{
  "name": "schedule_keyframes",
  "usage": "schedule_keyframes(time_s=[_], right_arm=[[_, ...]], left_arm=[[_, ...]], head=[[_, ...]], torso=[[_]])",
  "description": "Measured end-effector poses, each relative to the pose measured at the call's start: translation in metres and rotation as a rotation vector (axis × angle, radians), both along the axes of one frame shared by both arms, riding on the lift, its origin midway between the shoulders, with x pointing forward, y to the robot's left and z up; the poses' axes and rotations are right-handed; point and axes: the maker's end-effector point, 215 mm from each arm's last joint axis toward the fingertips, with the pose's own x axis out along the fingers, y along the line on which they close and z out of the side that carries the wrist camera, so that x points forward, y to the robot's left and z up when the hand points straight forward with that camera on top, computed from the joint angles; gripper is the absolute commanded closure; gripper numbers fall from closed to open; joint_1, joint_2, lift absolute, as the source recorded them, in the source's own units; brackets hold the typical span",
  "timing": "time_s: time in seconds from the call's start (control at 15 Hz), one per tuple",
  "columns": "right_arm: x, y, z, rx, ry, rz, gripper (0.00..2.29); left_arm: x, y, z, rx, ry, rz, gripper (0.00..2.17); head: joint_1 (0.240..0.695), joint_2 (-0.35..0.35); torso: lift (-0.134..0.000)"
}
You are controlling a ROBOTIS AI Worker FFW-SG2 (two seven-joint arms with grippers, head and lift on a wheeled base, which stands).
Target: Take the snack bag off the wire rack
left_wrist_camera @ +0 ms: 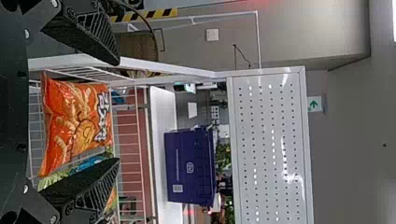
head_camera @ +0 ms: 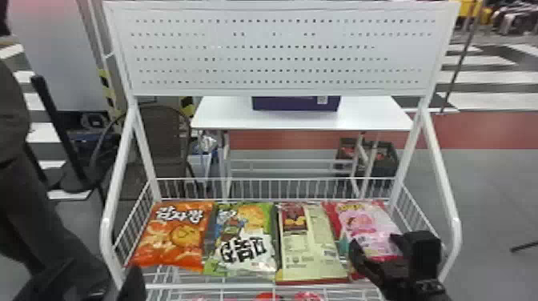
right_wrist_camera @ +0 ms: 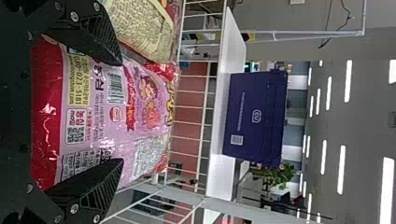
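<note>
Wire rack (head_camera: 256,286): it takes up the lower middle of the head view, white, with four snack bags laid side by side in its basket.
Pink bag (head_camera: 358,224): lower right of the head view, the end one of the row, resting in the basket, right under that black gripper.
Right gripper (head_camera: 373,241): lower right of the head view, at the pink bag; its fingers stand apart, and in the right wrist view you can see the bag's printed face between them. Whether either finger touches it, I can't tell.
Left gripper (head_camera: 134,283): down at the lower left of the head view, near the rack's front corner; the left wrist view has its fingers well spread.
Cream bag (head_camera: 296,256): just beside the pink one, toward the middle, showing a panel of small print.
Green bag (head_camera: 250,256): bottom centre-left, between the cream and orange ones.
Orange bag (head_camera: 176,244): lower left, at the other end of the row.
Pegboard (head_camera: 280,52): a white panel with rows of holes, across the top.
Table (head_camera: 360,116): white, upper centre behind the rack, bearing a dark purple box (head_camera: 296,105).
</note>
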Motion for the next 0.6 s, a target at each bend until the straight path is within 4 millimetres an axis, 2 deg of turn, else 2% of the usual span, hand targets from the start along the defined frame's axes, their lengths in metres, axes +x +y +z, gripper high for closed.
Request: schedule_keyframes(time_s=[0.13, 0.2, 0.33, 0.4, 0.47, 0.6], right_arm=[[-0.002, -0.001, -0.008, -0.008, 0.027, -0.002, 0.31], [-0.003, -0.002, -0.011, -0.010, 0.038, -0.004, 0.60], [-0.007, -0.003, -0.016, -0.012, 0.054, -0.005, 1.59], [-0.009, -0.003, -0.017, -0.012, 0.060, -0.005, 1.91], [-0.010, -0.003, -0.018, -0.012, 0.065, -0.007, 2.06], [-0.012, -0.002, -0.014, -0.010, 0.065, -0.013, 2.10]], left_arm=[[-0.001, 0.000, 0.000, 0.000, 0.001, 0.000, 0.16], [-0.001, 0.000, 0.000, -0.001, 0.000, 0.000, 0.16], [-0.001, 0.000, 0.001, -0.002, 0.000, 0.001, 0.16], [-0.002, 0.000, 0.001, -0.001, 0.000, 0.001, 0.16], [-0.002, 0.000, 0.001, -0.001, 0.001, 0.001, 0.16], [-0.002, 0.000, 0.001, 0.001, 0.000, 0.004, 0.16]], head=[[0.499, 0.000], [0.499, 0.000], [0.499, 0.000], [0.499, 0.000], [0.499, 0.000], [0.499, 0.000]], torso=[[0.000], [0.000], [0.000], [0.000], [0.000], [0.000]])
